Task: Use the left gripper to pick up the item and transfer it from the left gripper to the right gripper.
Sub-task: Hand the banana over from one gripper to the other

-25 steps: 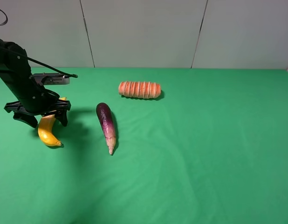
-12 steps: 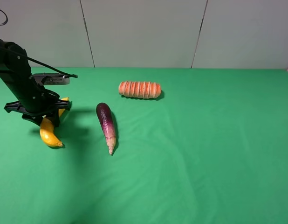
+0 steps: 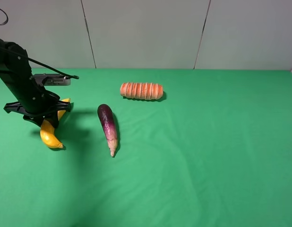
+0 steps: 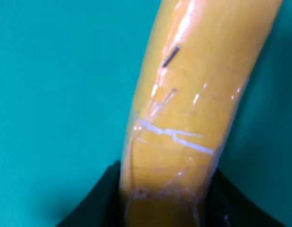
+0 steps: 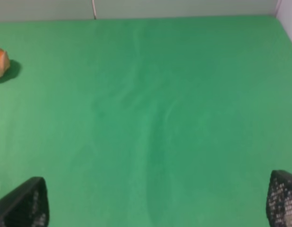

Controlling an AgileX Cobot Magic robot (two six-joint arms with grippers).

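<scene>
Yellow and curved, the banana (image 3: 51, 135) is lying at the left side of the green worktop (image 3: 207, 156). The left gripper (image 3: 47, 119) is clamping it around its upper half. In the left wrist view its black fingers (image 4: 96, 205) are pressing against both flanks of the glossy skin. Near it on the right, the purple eggplant (image 3: 108, 126) is lying apart from it, and the ridged orange roll (image 3: 141, 91) is sitting farther back. The right gripper (image 5: 153, 201) is hanging over bare cloth, its fingers spread wide and holding nothing.
</scene>
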